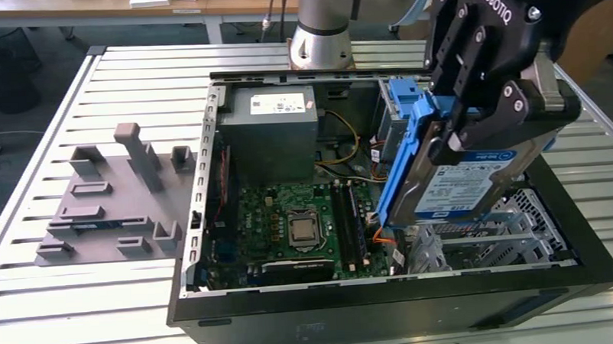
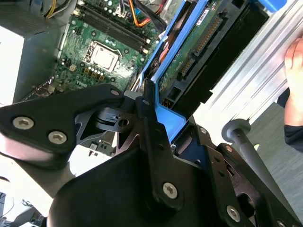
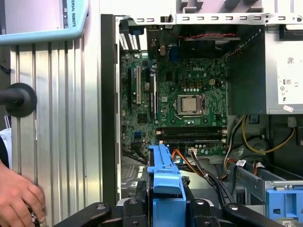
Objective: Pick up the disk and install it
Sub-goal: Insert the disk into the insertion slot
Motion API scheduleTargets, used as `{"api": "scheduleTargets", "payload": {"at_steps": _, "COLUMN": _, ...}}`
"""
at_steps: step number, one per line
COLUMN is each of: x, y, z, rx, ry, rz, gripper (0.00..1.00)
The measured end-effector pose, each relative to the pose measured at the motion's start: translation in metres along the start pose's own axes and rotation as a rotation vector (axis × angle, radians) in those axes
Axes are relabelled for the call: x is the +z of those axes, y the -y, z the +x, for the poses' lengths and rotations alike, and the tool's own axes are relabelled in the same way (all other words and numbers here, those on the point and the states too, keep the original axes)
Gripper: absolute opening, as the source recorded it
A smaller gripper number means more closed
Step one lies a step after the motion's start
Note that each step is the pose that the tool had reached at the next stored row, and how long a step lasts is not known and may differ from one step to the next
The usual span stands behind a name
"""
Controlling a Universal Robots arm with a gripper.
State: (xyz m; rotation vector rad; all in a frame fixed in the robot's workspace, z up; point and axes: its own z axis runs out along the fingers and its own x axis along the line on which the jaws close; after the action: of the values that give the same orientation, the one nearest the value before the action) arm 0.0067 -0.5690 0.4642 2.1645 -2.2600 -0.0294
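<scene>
Silver with a white-and-blue label, the disk [image 1: 470, 183] hangs on edge, tilted, above the open computer case [image 1: 393, 314], toward the exterior view's right. The gripper [image 1: 489, 135] has its jaws pinched on the disk's upper part. The disk's blue frame [image 1: 401, 165] runs down the edge facing the motherboard [image 1: 293, 226]. Its lower end looks just clear of the metal drive cage [image 1: 492, 238], though I can't be sure they're apart. A grey power-supply box [image 1: 274, 131] sits at the case's far end. Beside the case, a grey fixture plate [image 1: 109, 206] lies on the slatted table [image 1: 46, 303]. In the first wrist view a person's hand [image 3: 19, 198] is over the slats.
</scene>
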Motion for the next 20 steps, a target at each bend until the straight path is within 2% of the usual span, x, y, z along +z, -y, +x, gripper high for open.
{"api": "scheduleTargets", "payload": {"at_steps": 4, "x": 0.0017, "y": 0.0085, "z": 0.0021, "rx": 0.000, "ry": 0.0002, "rz": -0.0009, "gripper": 0.37}}
{"api": "scheduleTargets", "payload": {"at_steps": 11, "x": 0.0042, "y": 0.0235, "z": 0.0019, "rx": 0.000, "ry": -0.0002, "rz": -0.0035, "gripper": 0.37}}
{"api": "scheduleTargets", "payload": {"at_steps": 20, "x": 0.0044, "y": 0.0244, "z": 0.0019, "rx": 0.000, "ry": -0.0001, "rz": -0.0036, "gripper": 0.37}}
